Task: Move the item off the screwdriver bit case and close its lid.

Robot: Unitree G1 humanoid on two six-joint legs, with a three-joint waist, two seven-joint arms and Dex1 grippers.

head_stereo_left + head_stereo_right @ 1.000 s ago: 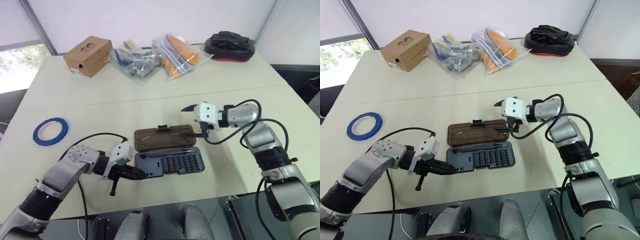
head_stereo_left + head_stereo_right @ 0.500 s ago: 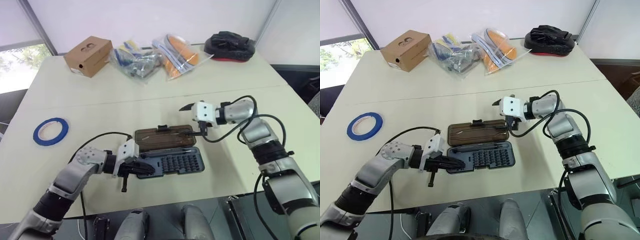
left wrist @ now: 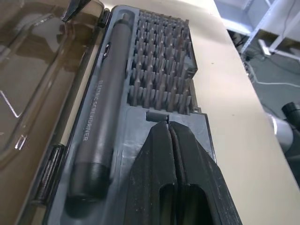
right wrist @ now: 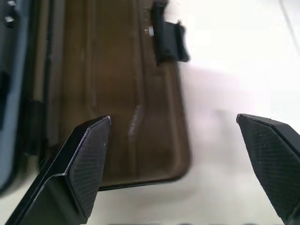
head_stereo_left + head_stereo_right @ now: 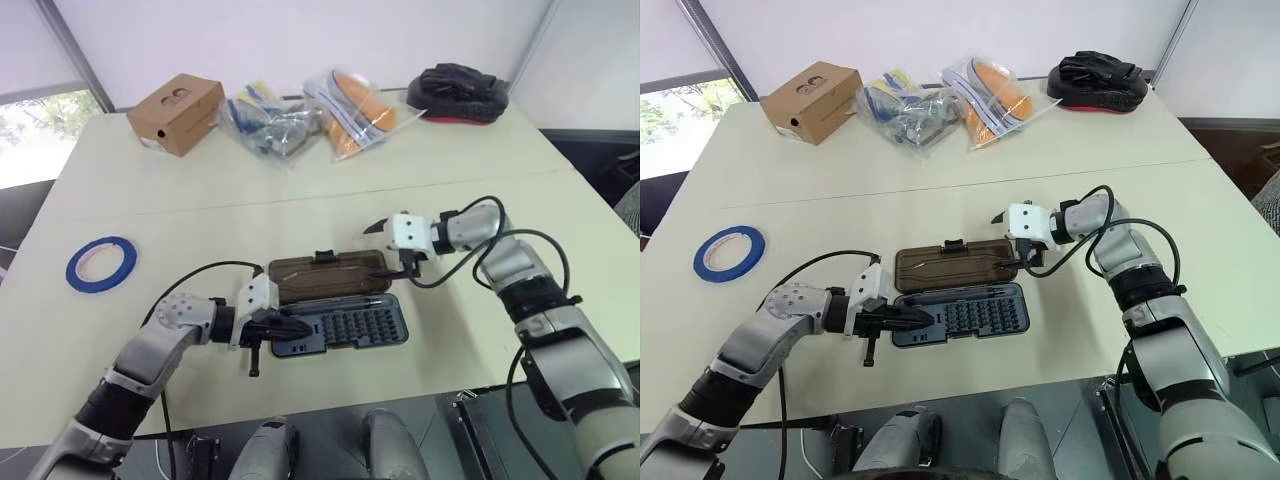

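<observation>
The blue roll of tape lies flat on the table at the far left, well apart from the case. The screwdriver bit case lies open near the front edge, with rows of bits and a grey driver handle inside. Its brown translucent lid is folded back flat behind it, the black latch on its far edge. My left gripper is shut, its tips over the case's left end. My right gripper stands open at the lid's right end, one finger over the lid.
A brown cardboard box, two clear plastic bags with goods and a black bundle line the table's far side. The table's front edge runs just below the case.
My left gripper has slid right, from the case's front left corner onto its left end. My right gripper has sunk a little toward the lid's right end.
</observation>
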